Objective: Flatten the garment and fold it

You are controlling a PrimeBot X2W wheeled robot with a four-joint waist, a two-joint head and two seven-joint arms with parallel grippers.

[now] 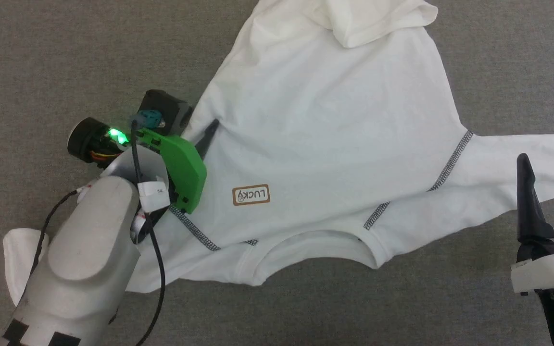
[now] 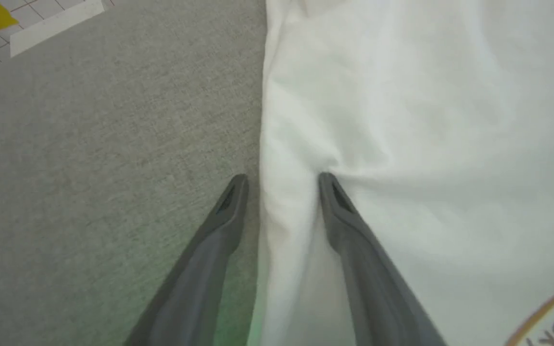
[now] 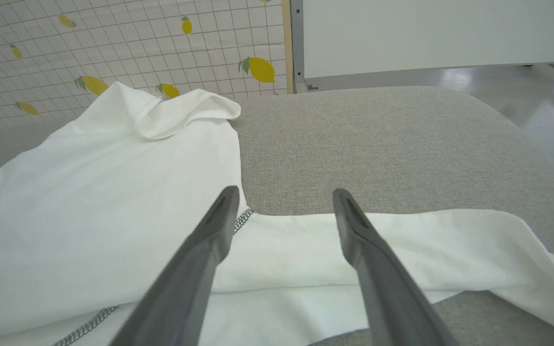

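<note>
Left gripper [image 2: 282,179] straddles the garment's [image 1: 334,134] side edge, jaws apart (right gripper [image 3: 284,192] gapes wide over a sleeve [image 3: 411,250]).

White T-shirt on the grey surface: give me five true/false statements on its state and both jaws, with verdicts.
1. The white thin-fabric T-shirt lies on a grey fabric surface. True.
2. Its brown-bordered LUCKY patch is hidden. False: it faces up.
3. The left jaws straddle the shirt's side edge, one finger on cloth, one on the surface. True.
4. The right jaws are shut on the sleeve. False: they stand open above it.
5. The shirt's far end lies flat. False: a flap is folded over there.
</note>
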